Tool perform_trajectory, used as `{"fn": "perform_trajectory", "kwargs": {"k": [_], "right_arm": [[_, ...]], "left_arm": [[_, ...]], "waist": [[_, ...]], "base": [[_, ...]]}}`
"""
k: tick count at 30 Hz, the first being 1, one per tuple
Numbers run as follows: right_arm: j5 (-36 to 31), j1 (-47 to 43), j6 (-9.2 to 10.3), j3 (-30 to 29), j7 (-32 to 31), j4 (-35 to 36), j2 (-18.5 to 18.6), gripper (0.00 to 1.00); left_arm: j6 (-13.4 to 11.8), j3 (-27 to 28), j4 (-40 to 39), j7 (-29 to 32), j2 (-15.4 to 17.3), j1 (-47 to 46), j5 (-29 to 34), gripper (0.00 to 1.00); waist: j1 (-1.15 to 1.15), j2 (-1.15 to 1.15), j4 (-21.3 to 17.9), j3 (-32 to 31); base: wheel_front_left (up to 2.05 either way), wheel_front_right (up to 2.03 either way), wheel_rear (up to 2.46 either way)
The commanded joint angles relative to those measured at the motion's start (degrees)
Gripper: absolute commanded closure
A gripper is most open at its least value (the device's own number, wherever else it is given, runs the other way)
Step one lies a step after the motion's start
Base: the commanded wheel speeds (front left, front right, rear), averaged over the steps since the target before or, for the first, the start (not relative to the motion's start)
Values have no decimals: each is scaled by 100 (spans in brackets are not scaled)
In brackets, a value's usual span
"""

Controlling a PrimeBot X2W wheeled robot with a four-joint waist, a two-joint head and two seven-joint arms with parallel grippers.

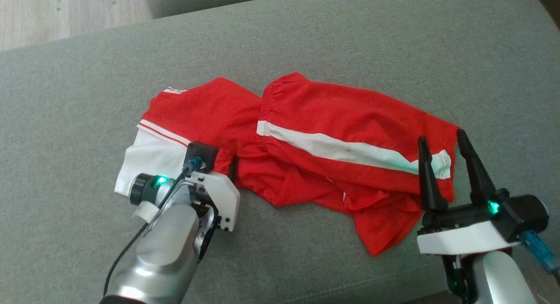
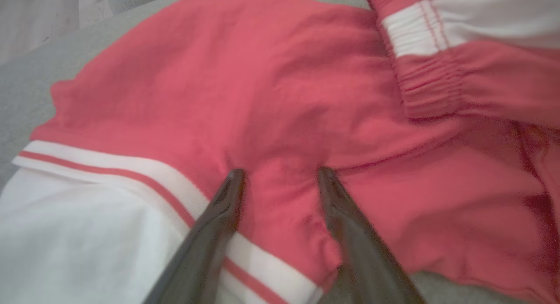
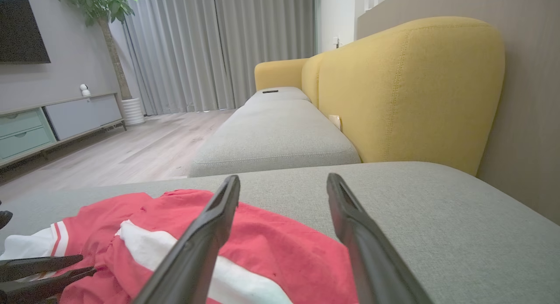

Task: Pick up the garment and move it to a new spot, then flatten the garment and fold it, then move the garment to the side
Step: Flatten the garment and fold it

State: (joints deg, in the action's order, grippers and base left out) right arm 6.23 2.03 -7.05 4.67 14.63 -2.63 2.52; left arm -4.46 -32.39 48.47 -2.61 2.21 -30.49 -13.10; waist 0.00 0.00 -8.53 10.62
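Observation:
The garment (image 1: 323,133) is red with white stripes and a white panel, and it lies crumpled on the grey sofa cushion (image 1: 87,98). My left gripper (image 1: 221,166) points down onto the garment's left part. In the left wrist view the left gripper (image 2: 280,172) is open, both tips touching red fabric (image 2: 271,89) beside the white panel. My right gripper (image 1: 441,137) is open over the garment's right end, fingers pointing away from me. In the right wrist view the right gripper (image 3: 283,178) stands just above the garment (image 3: 271,247), with nothing between the fingers.
The cushion's far edge borders a wooden floor (image 1: 65,11) at upper left. The right wrist view shows a yellow sofa back (image 3: 415,89), another grey seat (image 3: 271,138), a low cabinet (image 3: 52,120), a potted plant (image 3: 109,15), and the left gripper's fingers (image 3: 39,273).

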Motion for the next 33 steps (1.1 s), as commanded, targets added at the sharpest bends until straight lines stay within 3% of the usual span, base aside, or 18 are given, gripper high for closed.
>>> {"fn": "perform_trajectory", "kwargs": {"k": [1,8,13,21,26,33], "right_arm": [[39,187,-44,102,37,162,36,0],[26,172,-44,46,37,143,36,0],[2,122,-44,25,37,139,36,0],[-11,21,-44,-16,37,151,36,0],[-13,-2,-44,8,37,140,36,0],[6,-21,-44,33,37,131,36,0]], "left_arm": [[18,94,74,68,67,-68,-63,100],[-165,220,76,-613,76,-159,-213,100],[-302,509,-407,-1185,219,-200,-299,100],[-643,1333,-2862,-1237,601,138,0,100],[-701,1941,-3931,-1238,831,252,171,100],[-825,2624,-3760,-1238,1501,222,292,100]], "waist": [[0,0,7,0],[0,0,137,-100],[0,0,302,-234],[0,0,606,-381],[0,0,736,-451],[0,0,792,-525]], "base": [[0,0,0],[0,0,0],[0,0,0],[0,0,0],[0,0,0],[0,0,0]]}}
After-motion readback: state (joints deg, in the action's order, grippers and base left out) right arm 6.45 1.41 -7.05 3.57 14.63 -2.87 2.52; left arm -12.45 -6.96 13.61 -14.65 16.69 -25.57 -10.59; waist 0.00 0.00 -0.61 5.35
